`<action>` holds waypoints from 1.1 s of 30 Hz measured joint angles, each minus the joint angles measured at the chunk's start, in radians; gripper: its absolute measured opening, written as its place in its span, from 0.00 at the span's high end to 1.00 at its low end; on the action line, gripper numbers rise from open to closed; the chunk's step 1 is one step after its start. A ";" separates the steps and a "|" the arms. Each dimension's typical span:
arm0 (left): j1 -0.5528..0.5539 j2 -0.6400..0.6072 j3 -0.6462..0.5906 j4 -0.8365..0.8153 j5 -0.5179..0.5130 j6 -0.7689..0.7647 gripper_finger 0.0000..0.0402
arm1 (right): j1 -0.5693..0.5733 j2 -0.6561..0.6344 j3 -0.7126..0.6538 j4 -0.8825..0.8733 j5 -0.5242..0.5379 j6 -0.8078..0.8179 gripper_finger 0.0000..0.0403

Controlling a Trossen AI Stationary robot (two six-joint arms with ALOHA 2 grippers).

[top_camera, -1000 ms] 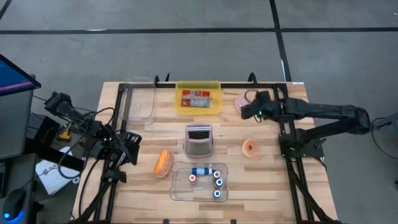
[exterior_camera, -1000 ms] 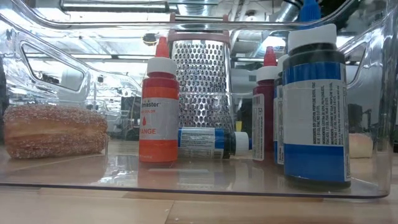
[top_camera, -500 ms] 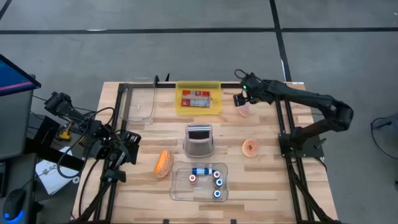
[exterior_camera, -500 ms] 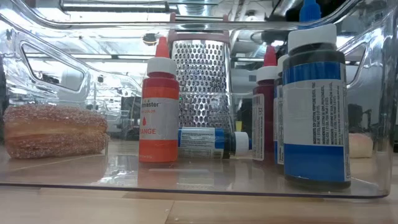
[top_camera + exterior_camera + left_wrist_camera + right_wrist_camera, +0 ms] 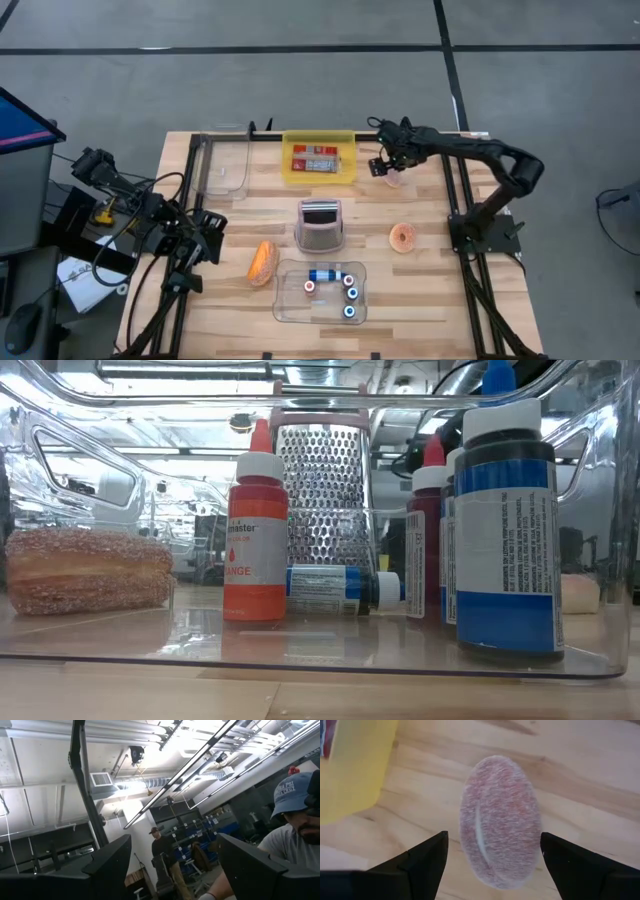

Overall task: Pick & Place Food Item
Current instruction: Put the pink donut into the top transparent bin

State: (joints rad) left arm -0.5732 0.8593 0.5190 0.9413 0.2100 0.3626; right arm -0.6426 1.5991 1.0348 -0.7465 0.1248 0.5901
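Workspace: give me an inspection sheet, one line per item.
Surface: wooden table, black frame rails along its edges.
Job's things: pink sugared pastry near the yellow tray; ring donut; sugared roll.
Clutter: grater; clear bin of small bottles; empty clear bin.
Grippers: right gripper open over the pink pastry, not touching; left gripper open, pointing into the room.
Cables: bundle beside the left arm.
Surroundings: two people beyond the table, left wrist view.
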 joint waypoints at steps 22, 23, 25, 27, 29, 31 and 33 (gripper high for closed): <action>0.000 0.000 0.000 0.000 0.000 -0.011 0.29 | 0.005 0.039 0.000 0.022 0.004 -0.052 0.24; 0.000 0.000 0.000 0.000 0.000 -0.011 0.29 | 0.005 0.039 0.000 0.021 0.004 -0.056 0.24; 0.000 0.000 0.000 0.000 0.000 -0.011 0.29 | 0.006 0.039 0.000 0.021 0.005 -0.056 0.24; 0.000 0.000 0.000 0.000 0.000 -0.012 0.29 | 0.009 0.042 0.000 0.021 0.004 -0.057 0.24; 0.000 0.000 0.000 0.000 0.000 -0.012 0.29 | 0.011 0.042 -0.004 0.022 0.004 -0.056 0.24; 0.000 0.000 0.000 0.000 0.000 -0.012 0.29 | 0.016 0.042 -0.017 0.030 -0.004 -0.050 0.24; 0.000 0.000 0.000 0.001 0.000 -0.012 0.29 | 0.022 0.042 -0.032 0.032 -0.007 -0.045 0.22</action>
State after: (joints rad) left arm -0.5730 0.8593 0.5194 0.9421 0.2104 0.3508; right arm -0.6210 1.6413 1.0025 -0.7142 0.1180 0.5453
